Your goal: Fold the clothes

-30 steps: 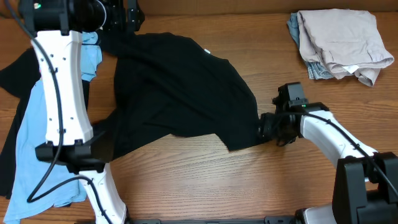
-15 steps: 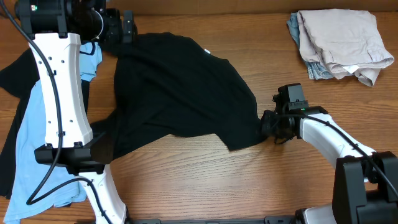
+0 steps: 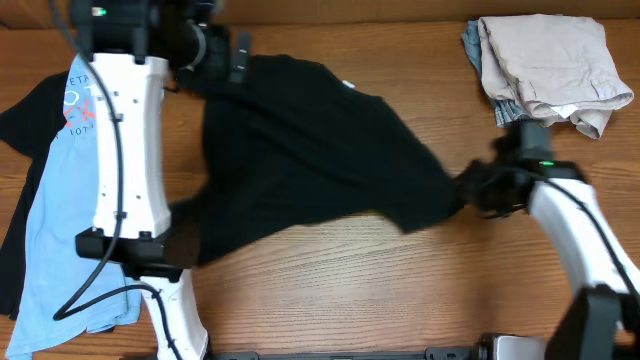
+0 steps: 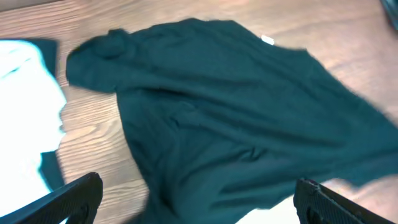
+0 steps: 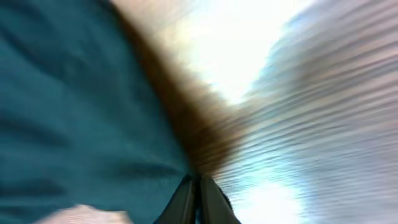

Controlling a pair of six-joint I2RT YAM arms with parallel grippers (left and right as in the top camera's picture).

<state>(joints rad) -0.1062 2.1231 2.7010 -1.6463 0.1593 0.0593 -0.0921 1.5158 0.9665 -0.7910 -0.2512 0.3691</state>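
The black T-shirt (image 3: 320, 150) lies spread across the middle of the table, its small white label (image 3: 347, 85) near the back. My right gripper (image 3: 468, 190) is shut on the shirt's right edge; in the blurred right wrist view the closed fingertips (image 5: 198, 198) pinch the fabric (image 5: 74, 112). My left gripper (image 3: 225, 55) hovers open over the shirt's far left corner. In the left wrist view its fingers (image 4: 68, 202) stand wide apart above the cloth (image 4: 236, 112), holding nothing. The light blue T-shirt (image 3: 60, 200) with red-and-white lettering lies at the left.
A pile of beige and grey clothes (image 3: 545, 65) sits at the back right corner. Another dark cloth (image 3: 25, 110) lies under the blue shirt at the left edge. Bare wood (image 3: 330, 290) runs along the table's front.
My right gripper has shut on the black shirt's right edge and moved right, dragging the fabric with it. The left arm has shifted right along the back.
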